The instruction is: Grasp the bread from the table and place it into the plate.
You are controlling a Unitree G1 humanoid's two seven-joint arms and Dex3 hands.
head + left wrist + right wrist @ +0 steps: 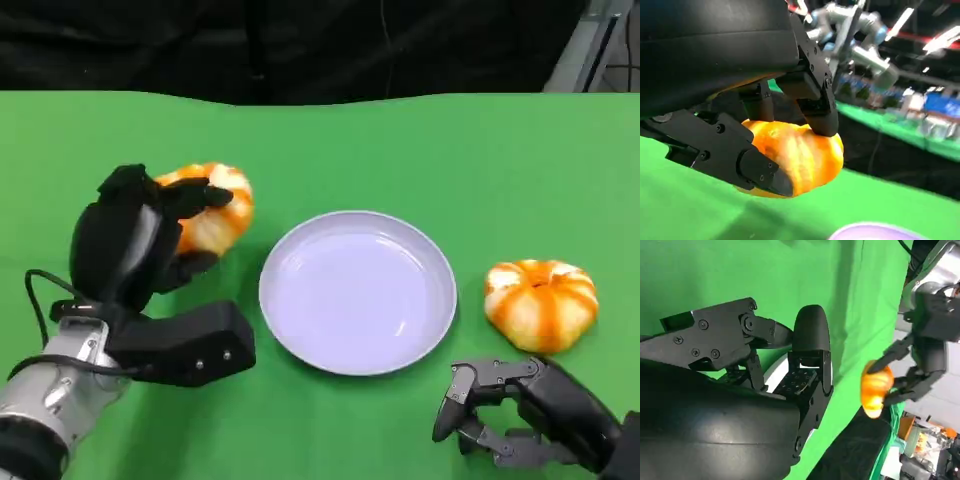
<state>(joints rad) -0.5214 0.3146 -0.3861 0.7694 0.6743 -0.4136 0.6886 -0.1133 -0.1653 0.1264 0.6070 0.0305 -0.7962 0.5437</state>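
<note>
Even, bright light fell from overhead on my green table (pixel 400 150), and soft shadows sat close under the plate (pixel 358 292). A pale sheen lay on its rim (no harsh glare). Behind the table all was dark. From my left wrist the background was blurred, and my left hand (pixel 740 75) loomed black, detail lost.
</note>
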